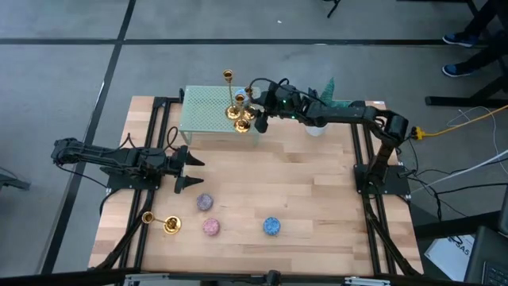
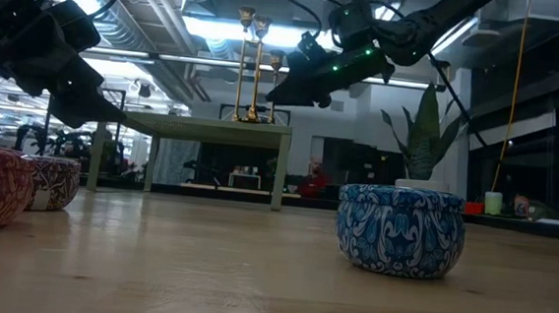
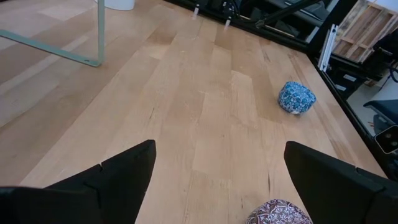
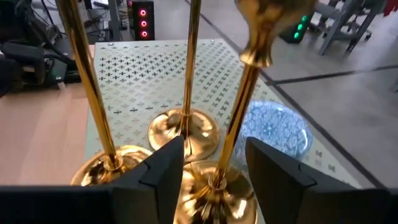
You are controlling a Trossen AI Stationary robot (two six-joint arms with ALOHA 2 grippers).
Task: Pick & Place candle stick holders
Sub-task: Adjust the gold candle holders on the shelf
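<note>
Your right gripper (image 4: 211, 165) has its fingers parted around the stem of one candle stick holder (image 4: 219, 186), base down on the green perforated stand (image 1: 202, 111) beside two others near its edge. Little room there, so I'd back out slowly. A fourth holder (image 1: 163, 223) lies toppled on the tabletop (image 1: 317, 191), far from the stand. Left gripper (image 1: 189, 171) waits, fingers spread.

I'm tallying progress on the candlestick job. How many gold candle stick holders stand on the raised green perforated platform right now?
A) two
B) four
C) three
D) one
C: the right wrist view shows three gold candle stick holders upright on the green platform, while the high view shows a fourth holder lying on the table near the left front corner.
</note>
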